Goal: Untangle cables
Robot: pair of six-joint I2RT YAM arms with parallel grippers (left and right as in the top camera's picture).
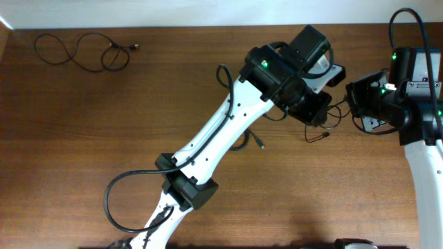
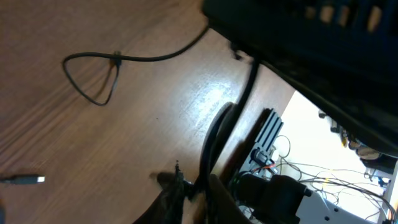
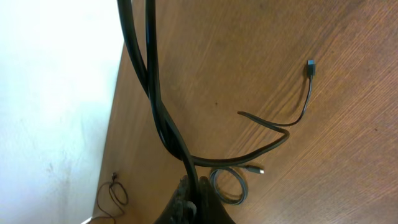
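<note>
My left gripper (image 1: 316, 111) and right gripper (image 1: 351, 102) meet at the table's right middle, with thin black cables (image 1: 324, 133) between and below them. In the left wrist view the fingers (image 2: 194, 194) are closing on a black cable (image 2: 239, 102) that runs up and away. In the right wrist view the fingers (image 3: 191, 198) are shut on a black cable (image 3: 163, 124) that rises in two strands; one strand curves over the table to a plug end (image 3: 310, 67). A greyish coil (image 3: 229, 185) with a silver plug lies beside the fingers.
A separate thin black cable (image 1: 82, 51) lies in wavy loops at the far left back of the wooden table (image 1: 104, 138); it also shows in the right wrist view (image 3: 112, 194). A thin loop (image 2: 93, 78) and a loose plug (image 2: 30, 179) lie on the table. The left arm crosses the middle.
</note>
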